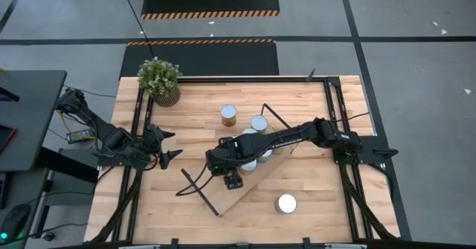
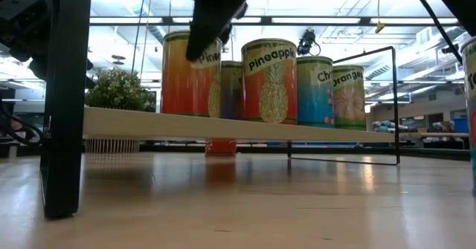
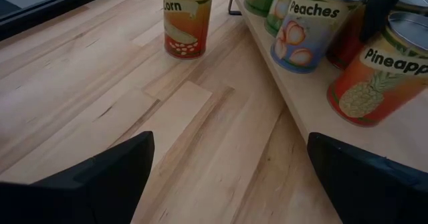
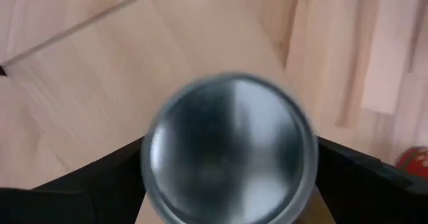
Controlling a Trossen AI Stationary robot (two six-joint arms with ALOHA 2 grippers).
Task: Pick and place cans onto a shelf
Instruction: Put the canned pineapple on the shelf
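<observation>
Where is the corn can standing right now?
In the high view the corn can stands on the bare table, not on the shelf. It sits toward the far side, right of the potted plant and left of another loose can.

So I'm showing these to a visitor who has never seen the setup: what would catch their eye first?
Probably the row of bright labelled tins, the orange pineapple can foremost, on the long light-wood shelf board set at a slant mid-table. Next, the dark right hand reaching over that row, fingers spread either side of a silvery can top. The left hand waits open at the table's left edge.
</observation>
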